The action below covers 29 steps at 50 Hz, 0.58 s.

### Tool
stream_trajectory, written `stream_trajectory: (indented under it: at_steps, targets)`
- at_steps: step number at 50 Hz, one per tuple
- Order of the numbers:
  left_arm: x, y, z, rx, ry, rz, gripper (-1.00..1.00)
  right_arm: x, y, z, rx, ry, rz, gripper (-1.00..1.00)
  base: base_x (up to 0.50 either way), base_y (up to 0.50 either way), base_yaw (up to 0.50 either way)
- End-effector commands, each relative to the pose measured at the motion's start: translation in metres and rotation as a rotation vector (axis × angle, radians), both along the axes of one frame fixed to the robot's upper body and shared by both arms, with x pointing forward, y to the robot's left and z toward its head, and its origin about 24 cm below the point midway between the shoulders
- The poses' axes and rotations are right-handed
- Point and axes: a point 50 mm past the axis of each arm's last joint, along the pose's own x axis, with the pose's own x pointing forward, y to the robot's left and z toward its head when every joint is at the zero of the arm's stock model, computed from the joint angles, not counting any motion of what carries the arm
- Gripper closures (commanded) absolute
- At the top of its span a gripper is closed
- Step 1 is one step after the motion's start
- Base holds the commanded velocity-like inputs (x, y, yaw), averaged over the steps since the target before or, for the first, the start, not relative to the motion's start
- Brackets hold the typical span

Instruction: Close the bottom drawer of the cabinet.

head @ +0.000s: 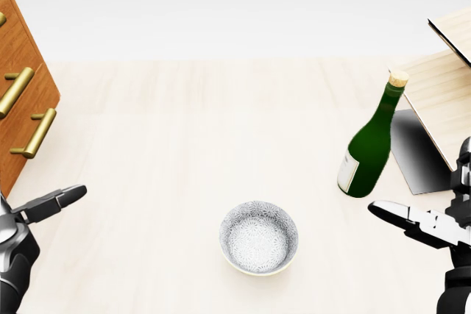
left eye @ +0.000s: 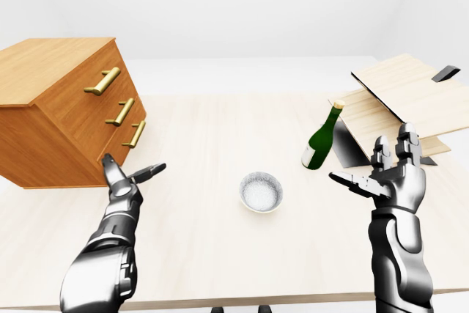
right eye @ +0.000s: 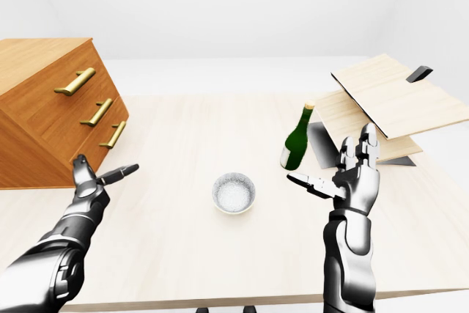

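Note:
A wooden cabinet [left eye: 58,108] with three brass-handled drawers stands on the table at the left of the left-eye view. The bottom drawer's handle [left eye: 135,134] is the lowest of the three. All three drawer fronts look about level with one another; I cannot tell whether the bottom one stands out. My left hand [left eye: 135,165] is open and empty, just below and slightly left of that handle, close to the cabinet's lower corner and not touching it. My right hand [left eye: 372,160] is open and empty, raised palm-in at the right, far from the cabinet.
A green corked bottle [left eye: 322,139] stands right of centre, near my right hand. A small patterned bowl [left eye: 261,191] sits mid-table. A stack of tilted wooden boards [left eye: 410,100] lies at the right. The pale wooden table [left eye: 220,262] ends at the view's bottom.

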Motion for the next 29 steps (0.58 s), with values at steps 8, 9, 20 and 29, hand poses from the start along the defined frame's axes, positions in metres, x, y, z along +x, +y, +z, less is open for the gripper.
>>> stream_trajectory:
  at_steps: [8,9,20,29]
  targets:
    - [-0.015,0.026,0.001,-0.034,-0.019,0.213,-1.0,0.0,0.0,0.0,0.001,-0.002,0.0,-1.0,0.0,0.0,0.0]
    - [-0.016,0.027,0.001,-0.035,-0.019,0.231,-1.0,0.0,0.0,0.0,0.0,-0.002,-0.001,-1.0,0.0,0.0,0.0]
    - [-0.024,0.036,-0.001,-0.038,-0.015,0.304,-1.0,-0.001,0.0,0.0,0.002,-0.001,-0.002,-1.0,0.0,0.0,0.0]
    - [-0.025,0.034,-0.003,-0.037,-0.009,0.298,-1.0,-0.001,0.0,0.0,0.002,-0.001,-0.003,-1.0,0.0,0.0,0.0]
